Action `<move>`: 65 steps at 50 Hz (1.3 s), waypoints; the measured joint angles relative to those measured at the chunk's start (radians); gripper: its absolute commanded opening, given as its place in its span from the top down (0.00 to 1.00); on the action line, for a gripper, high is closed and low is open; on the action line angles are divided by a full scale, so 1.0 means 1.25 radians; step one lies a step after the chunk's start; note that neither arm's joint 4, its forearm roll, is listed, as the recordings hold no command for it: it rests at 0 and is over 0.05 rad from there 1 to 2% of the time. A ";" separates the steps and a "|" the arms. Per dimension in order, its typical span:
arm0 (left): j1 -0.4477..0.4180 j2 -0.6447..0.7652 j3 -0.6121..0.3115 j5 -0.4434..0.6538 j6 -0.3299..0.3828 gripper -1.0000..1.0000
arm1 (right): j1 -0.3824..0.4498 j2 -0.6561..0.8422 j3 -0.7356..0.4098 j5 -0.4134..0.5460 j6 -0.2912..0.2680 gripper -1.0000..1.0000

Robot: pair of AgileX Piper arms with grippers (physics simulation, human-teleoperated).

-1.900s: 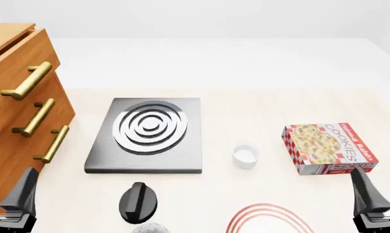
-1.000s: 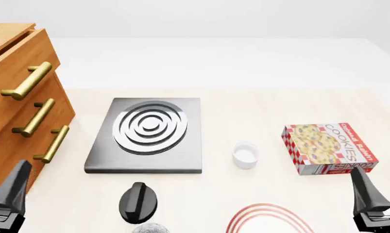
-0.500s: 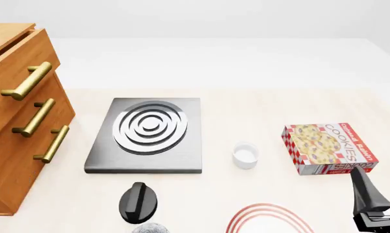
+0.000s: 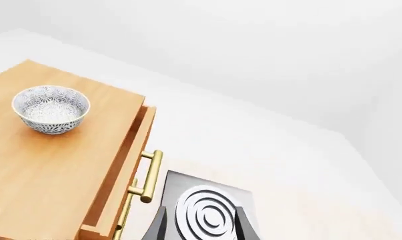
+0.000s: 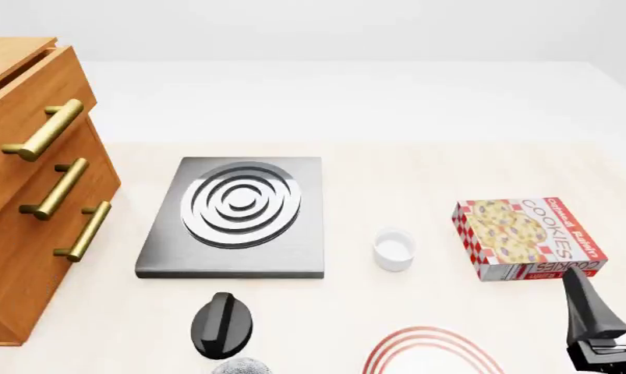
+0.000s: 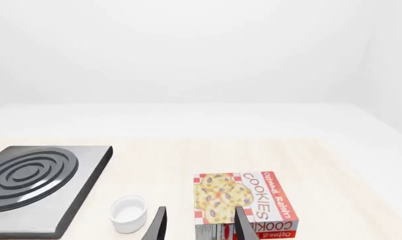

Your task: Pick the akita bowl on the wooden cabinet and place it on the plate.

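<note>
Akita bowl (image 4: pixel 51 109) sits upright on the top of the wooden cabinet (image 5: pixel 22 195), well back from the cabinet's drawer-front edge; we see it only in the left wrist view, since the front view cuts off the cabinet top. The cabinet stands at the table's (image 5: pixel 417 179) left edge, its three brass handles (image 5: pixel 44 130) facing the middle of the table. The left gripper (image 4: pixel 199 231) is raised higher than the cabinet top, its two fingers spread apart with nothing between them, and it is well clear of the bowl.

Moving right, we find the grey stove (image 5: pixel 235 215) near the table's centre, and a black knob-like object (image 5: pixel 222 323) beside its near edge. Right of the stove stands a small white cup (image 5: pixel 393 249). At the near edge of the table the plate (image 5: pixel 429 349) shows only its far rim with red rings, bare as far as we can see. A cookie box (image 5: pixel 525 238) lies toward the right edge. The right gripper (image 6: pixel 197 227) hovers at the near right corner, fingers apart and holding nothing.
</note>
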State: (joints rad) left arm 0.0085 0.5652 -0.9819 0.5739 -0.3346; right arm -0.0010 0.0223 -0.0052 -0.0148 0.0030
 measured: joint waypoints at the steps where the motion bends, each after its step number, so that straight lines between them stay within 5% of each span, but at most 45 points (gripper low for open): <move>1: 0.006 0.006 -0.006 0.003 -0.007 0.00 | 0.000 0.000 0.000 0.000 0.000 0.00; 24: 0.115 0.097 -0.160 0.056 -0.107 0.00 | 0.000 0.003 0.000 -0.003 0.000 0.00; 65: 0.291 0.229 -0.295 0.067 -0.163 0.00 | 0.000 0.003 0.000 -0.003 0.000 0.00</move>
State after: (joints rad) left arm 0.3720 0.8519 -1.3507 0.6575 -0.5378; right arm -0.0011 0.0261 -0.0049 -0.0189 0.0030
